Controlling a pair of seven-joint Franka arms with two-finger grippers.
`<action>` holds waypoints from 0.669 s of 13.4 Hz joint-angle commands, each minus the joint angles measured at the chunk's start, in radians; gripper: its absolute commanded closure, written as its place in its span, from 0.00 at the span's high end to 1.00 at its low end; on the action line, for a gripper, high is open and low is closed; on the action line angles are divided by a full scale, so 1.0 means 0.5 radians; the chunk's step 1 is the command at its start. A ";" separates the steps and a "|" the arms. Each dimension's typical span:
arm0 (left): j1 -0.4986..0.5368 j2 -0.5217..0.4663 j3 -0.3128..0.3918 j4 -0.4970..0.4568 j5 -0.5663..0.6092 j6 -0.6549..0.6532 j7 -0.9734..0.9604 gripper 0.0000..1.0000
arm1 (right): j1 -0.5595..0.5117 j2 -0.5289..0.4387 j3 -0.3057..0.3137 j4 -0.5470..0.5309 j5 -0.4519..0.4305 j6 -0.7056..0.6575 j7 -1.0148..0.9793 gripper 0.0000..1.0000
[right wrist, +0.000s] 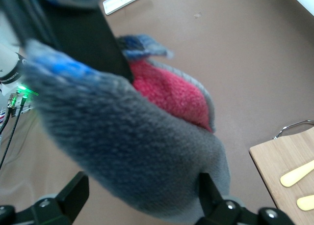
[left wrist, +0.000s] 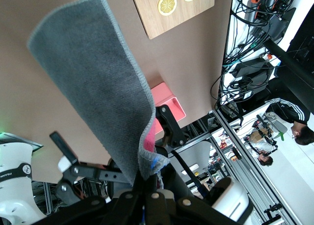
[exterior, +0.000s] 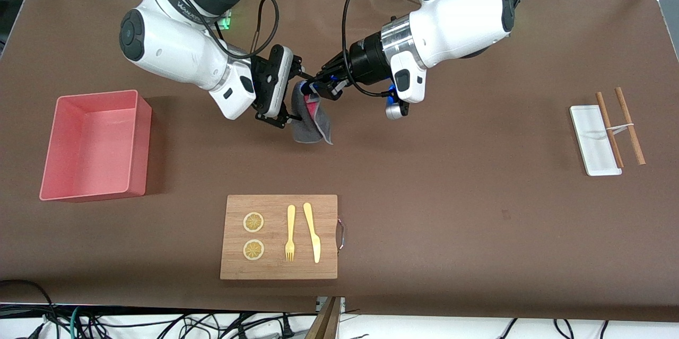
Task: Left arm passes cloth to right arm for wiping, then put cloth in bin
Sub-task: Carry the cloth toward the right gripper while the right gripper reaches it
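here both arms reached in from their bases and met in the air over the bare middle of the desk (exterior: 456,196), forearms angled toward each other with the wrists nearly face to face. the left hand (exterior: 313,86) was clenched on the top edge of the cloth (exterior: 312,119), its fingers pinched together on a bunched corner where the magenta-pink face showed. the right hand (exterior: 295,96) stood released, its two fingers (right wrist: 208,190) spread wide on either side of the hanging rag, and whether they touched it could not be told. the cloth hung with its long axis roughly vertical, top held high at the left hand and loose lower end pointing down toward the desk, the dark grey face outward and the pink folded inside; in the left wrist view (left wrist: 98,87) it spread away from the hand as a broad grey sheet. the bin (exterior: 95,145) sat on the desk toward the right arm's end, well apart from the cloth. a wooden cutting board (exterior: 279,267) lay nearer to the front camera than the two hands, carrying two lemon slices (exterior: 253,235), a yellow fork (exterior: 290,233) and a yellow knife (exterior: 312,232). toward the left arm's end lay a narrow white tray (exterior: 594,140) with two brown sticks (exterior: 619,127) across and beside it.
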 commanded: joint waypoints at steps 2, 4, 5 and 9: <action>-0.027 0.016 0.021 0.032 -0.022 0.027 -0.031 0.00 | 0.023 -0.011 -0.013 -0.029 0.028 0.054 -0.020 0.20; -0.027 0.016 0.021 0.032 -0.022 0.027 -0.031 0.00 | 0.011 -0.011 -0.019 -0.020 0.019 0.048 -0.016 0.01; -0.024 0.016 0.021 0.029 -0.022 0.027 -0.031 0.00 | 0.007 -0.014 -0.028 -0.017 0.016 0.032 -0.016 0.00; -0.024 0.016 0.021 0.029 -0.022 0.027 -0.031 0.00 | -0.005 -0.035 -0.034 -0.014 -0.076 0.017 0.023 0.00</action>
